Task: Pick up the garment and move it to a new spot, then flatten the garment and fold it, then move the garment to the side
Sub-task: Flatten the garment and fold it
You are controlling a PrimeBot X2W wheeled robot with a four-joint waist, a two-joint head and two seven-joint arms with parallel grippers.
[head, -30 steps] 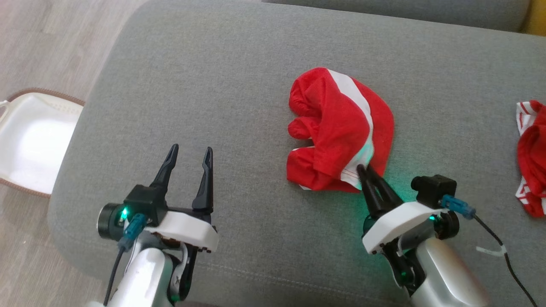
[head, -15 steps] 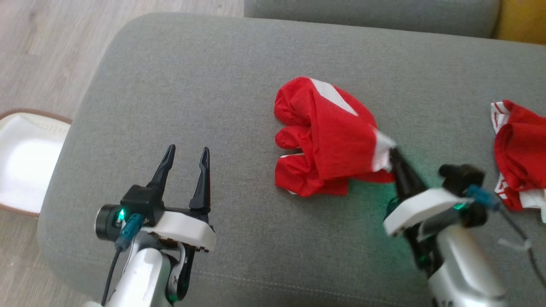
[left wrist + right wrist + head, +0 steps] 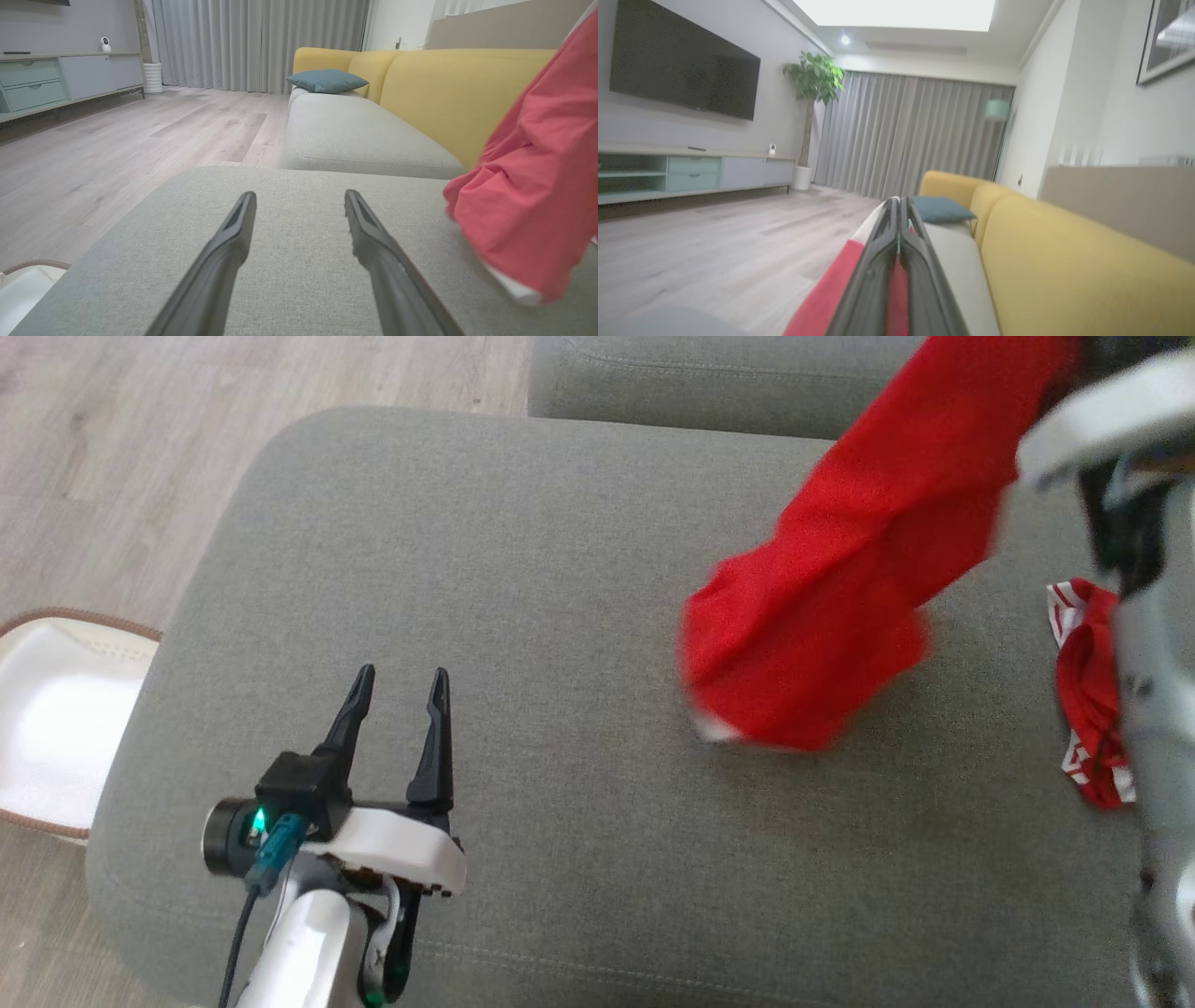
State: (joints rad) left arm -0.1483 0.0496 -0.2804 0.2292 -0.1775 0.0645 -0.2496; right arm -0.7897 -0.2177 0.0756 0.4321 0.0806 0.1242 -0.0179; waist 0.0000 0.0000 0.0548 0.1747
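The garment (image 3: 840,588) is red with a white edge. It hangs stretched from the upper right down to the grey cushion (image 3: 513,569), its lower end blurred just above or on the fabric. My right gripper (image 3: 899,205) is shut on the garment's top, and red cloth (image 3: 822,298) trails below the fingers. That arm's pale wrist (image 3: 1111,415) is raised at the top right. My left gripper (image 3: 400,679) is open above the cushion's front left, holding nothing. Its wrist view has the garment (image 3: 528,186) hanging to the right of the spread fingers (image 3: 233,233).
A second red-and-white garment (image 3: 1088,700) lies crumpled at the cushion's right edge. A white basket (image 3: 47,709) stands on the wooden floor to the left. Another grey cushion (image 3: 355,135), a yellow sofa back (image 3: 444,88) and a blue pillow (image 3: 327,80) lie beyond.
My right gripper closed on the garment's near edge and rose up and to the right, pulling the crumpled pile into a hanging length. The head camera shifted; the left gripper stayed open.
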